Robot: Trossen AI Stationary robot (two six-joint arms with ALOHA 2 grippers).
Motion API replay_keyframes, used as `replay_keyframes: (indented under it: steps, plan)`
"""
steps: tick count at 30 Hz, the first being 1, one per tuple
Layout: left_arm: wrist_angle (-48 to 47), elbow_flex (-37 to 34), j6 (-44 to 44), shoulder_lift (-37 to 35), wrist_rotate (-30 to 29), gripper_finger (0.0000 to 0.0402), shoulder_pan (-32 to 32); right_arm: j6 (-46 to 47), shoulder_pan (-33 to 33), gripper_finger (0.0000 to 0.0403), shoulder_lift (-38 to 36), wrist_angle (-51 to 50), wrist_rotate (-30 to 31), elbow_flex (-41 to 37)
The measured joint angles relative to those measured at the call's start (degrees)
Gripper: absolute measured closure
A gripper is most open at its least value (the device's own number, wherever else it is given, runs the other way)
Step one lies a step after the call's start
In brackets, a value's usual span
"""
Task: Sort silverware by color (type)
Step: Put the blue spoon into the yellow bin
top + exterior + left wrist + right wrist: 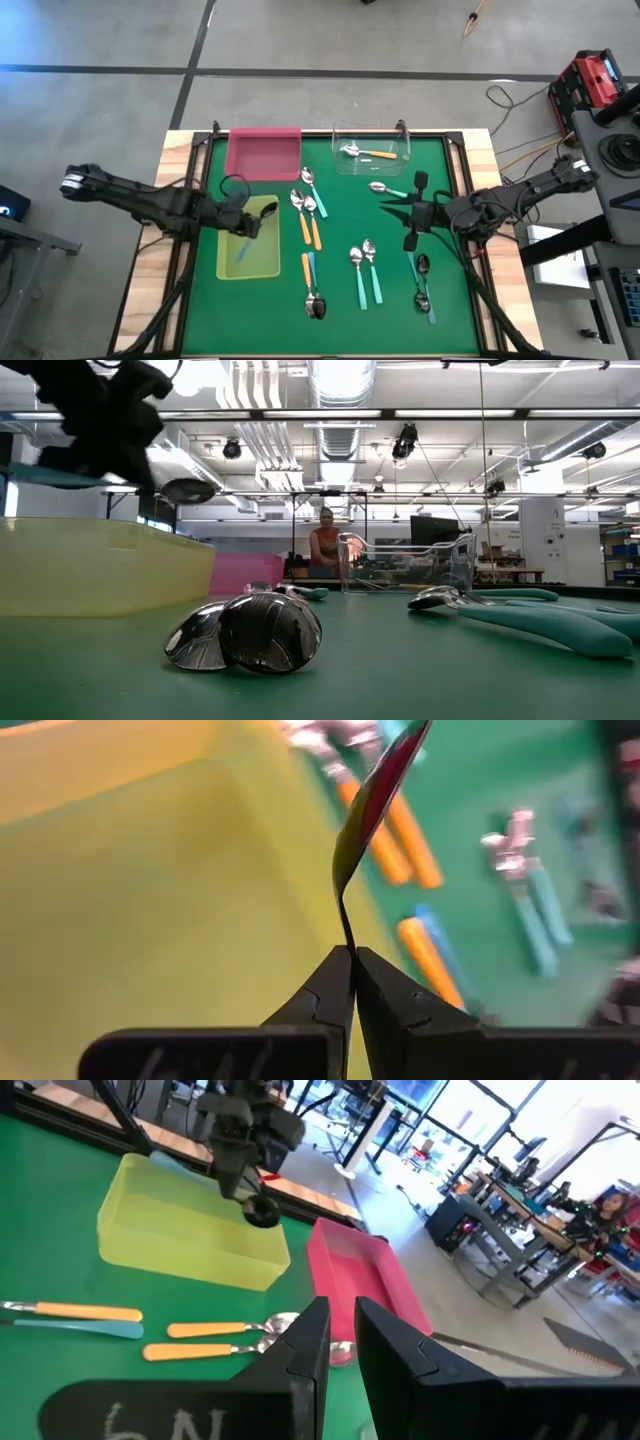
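- Yellow-green tray [262,262] lies under the left gripper [246,222], whose fingers are pinched on a blue spoon [372,805].
- Step, I judge: putting this spoon into the tray; next it must lower and release.
- Spoon's bowl points away from the fingers, its long axis along them.
- Right gripper [412,212] waits over the mat, jaws narrow, holding nothing.

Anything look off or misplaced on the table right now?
Mostly orderly. No mix-up: the clear tray holds an orange-handled spoon. The left end effector, shut on a light-blue spoon, hangs over the yellow-green tray. Nothing spilled or damaged.
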Motion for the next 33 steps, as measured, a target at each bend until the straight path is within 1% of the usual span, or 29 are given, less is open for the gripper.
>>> replay_keyframes:
  steps: [3,8,10,18,23,31,33]
  plan:
    - [-2.3,0.7,-1.4,0.0,-0.8,0.0401,-1.4,0.1,-1.2,0.0360,0.0,0.1,0.0,0.0]
    - [-4.5,0.6,-1.9,1.4,-1.1,0.0401,-1.7,1.3,-3.2,0.0360,0.0,0.1,0.0,0.0]
    - [-5.8,0.5,-3.1,2.4,-2.0,0.0401,-2.0,2.1,-3.9,0.0360,0.0,0.1,0.0,0.0]
    - [-3.9,0.4,-4.2,5.7,-4.1,0.0401,-2.4,2.2,-5.3,0.0360,0.4,0.1,0.0,0.0]
    - [-4.0,0.2,-6.8,7.2,-6.0,0.0401,-2.4,2.2,-5.5,0.0360,0.8,0.1,0.0,0.0]
    - [-4.6,-1.6,-10.9,7.7,-6.1,0.0401,-2.7,1.9,-5.5,0.0360,1.1,0.1,0.0,0.0]
    - [-6.2,-1.6,-11.3,7.7,-6.1,0.0401,-2.7,1.5,-5.5,0.0360,1.1,0.1,0.0,0.0]
